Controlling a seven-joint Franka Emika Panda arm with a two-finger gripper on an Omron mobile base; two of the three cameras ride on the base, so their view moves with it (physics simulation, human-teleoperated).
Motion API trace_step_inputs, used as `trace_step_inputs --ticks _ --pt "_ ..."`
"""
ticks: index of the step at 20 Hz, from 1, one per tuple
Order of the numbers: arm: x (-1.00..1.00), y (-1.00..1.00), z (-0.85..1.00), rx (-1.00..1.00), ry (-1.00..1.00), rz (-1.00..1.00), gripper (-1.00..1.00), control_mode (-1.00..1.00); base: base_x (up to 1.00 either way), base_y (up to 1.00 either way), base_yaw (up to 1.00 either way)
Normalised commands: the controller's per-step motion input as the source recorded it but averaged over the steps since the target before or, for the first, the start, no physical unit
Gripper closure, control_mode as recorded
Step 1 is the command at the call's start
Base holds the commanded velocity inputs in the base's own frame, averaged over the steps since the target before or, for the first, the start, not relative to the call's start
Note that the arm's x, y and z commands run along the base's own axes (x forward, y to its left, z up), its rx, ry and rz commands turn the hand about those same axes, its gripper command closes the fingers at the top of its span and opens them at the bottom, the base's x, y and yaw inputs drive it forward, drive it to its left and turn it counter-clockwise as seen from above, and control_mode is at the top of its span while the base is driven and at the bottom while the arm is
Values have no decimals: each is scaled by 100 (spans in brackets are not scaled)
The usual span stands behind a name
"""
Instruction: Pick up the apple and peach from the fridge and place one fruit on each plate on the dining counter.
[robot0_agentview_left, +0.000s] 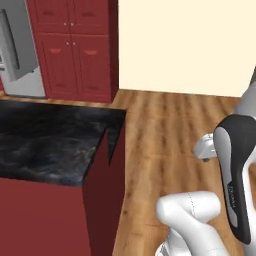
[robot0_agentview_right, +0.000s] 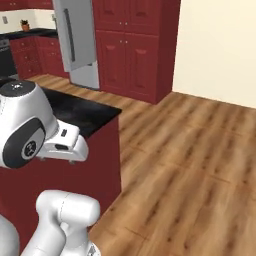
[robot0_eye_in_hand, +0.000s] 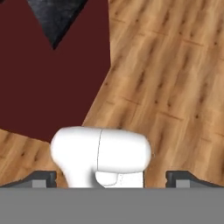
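Note:
The fridge (robot0_agentview_left: 17, 50) stands partly open at the far left, its long bar handle facing me, and it appears again at the top of the right base view (robot0_agentview_right: 77, 40). The dining counter (robot0_agentview_left: 45, 140) ends just left of my arm; its black marbled top (robot0_agentview_right: 82, 112) sits on a dark red base (robot0_eye_in_hand: 52, 74). My gripper (robot0_eye_in_hand: 111, 179) hangs open over the wooden floor beside that counter end. Its fingertips (robot0_eye_in_hand: 41, 178) are spread wide with nothing between them. The apple, the peach and the plates are out of view.
Tall dark red cabinets (robot0_agentview_left: 75, 50) stand right of the fridge, against a cream wall (robot0_agentview_left: 185, 45). Open wooden floor (robot0_agentview_right: 190, 165) stretches to the right of the counter. A back counter with a small potted plant (robot0_agentview_right: 25, 24) shows at the top left of the right base view.

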Motion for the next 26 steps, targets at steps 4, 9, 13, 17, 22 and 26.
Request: trace_step_inputs --ticks 4,9,13,17,22,26 --pt "0 0 0 0 0 0 -100 100 47 -100 30" --pt "0 0 0 0 0 0 -100 100 72 -100 39" --pt "0 0 0 0 0 0 -100 100 81 -100 39" --pt "0 0 0 0 0 0 -100 100 85 -100 41" --pt "0 0 0 0 0 0 -100 100 89 -100 45" --pt "0 0 0 0 0 0 -100 100 89 -100 48"
